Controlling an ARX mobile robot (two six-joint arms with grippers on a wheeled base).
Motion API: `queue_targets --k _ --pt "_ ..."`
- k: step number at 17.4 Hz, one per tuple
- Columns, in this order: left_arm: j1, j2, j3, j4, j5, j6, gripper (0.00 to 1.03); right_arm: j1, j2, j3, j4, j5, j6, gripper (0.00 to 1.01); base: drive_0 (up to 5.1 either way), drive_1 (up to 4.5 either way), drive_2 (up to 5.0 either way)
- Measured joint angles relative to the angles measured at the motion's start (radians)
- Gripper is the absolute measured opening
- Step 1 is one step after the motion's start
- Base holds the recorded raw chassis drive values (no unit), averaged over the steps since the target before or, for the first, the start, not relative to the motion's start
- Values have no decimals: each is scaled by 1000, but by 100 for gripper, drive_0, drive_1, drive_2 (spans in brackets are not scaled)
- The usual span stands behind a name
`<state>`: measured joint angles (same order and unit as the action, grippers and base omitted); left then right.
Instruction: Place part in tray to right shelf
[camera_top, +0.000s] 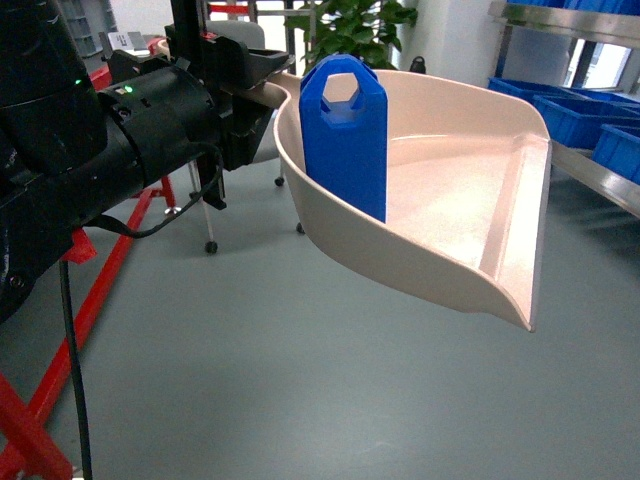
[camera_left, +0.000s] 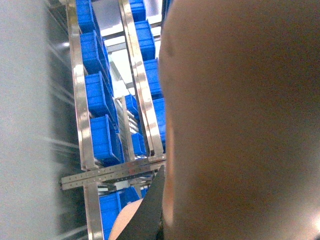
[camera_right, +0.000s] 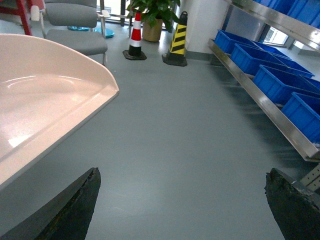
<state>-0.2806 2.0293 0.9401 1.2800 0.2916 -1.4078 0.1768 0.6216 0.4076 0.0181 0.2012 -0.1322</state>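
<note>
The cream tray (camera_top: 450, 200) hangs in the air above the grey floor, held level by its handle. My left gripper (camera_top: 262, 85) is shut on that handle at the upper left of the head view. The blue part (camera_top: 345, 135) stands upright inside the tray against its back wall, hexagonal hole on top. In the left wrist view the tray's underside (camera_left: 240, 125) fills the right side, next to one black finger (camera_left: 150, 215). My right gripper (camera_right: 182, 175) is open over bare floor, with the tray's corner (camera_right: 45, 100) to its left. The right shelf (camera_top: 600, 175) runs along the right.
Blue crates (camera_right: 272, 80) sit on the shelf's steel rail (camera_right: 270, 107), with more crates on a rack (camera_left: 97, 95). A grey chair (camera_right: 72, 30), two traffic cones (camera_right: 177, 42) and a potted plant (camera_top: 355, 30) stand behind. A red frame (camera_top: 95, 290) lies at the left.
</note>
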Motion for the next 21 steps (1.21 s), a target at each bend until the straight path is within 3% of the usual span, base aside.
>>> queue_targets --k 21 --pt "0 0 0 0 -2 0 15 0 -2 0 0 0 0 98 -154 -154 -154"
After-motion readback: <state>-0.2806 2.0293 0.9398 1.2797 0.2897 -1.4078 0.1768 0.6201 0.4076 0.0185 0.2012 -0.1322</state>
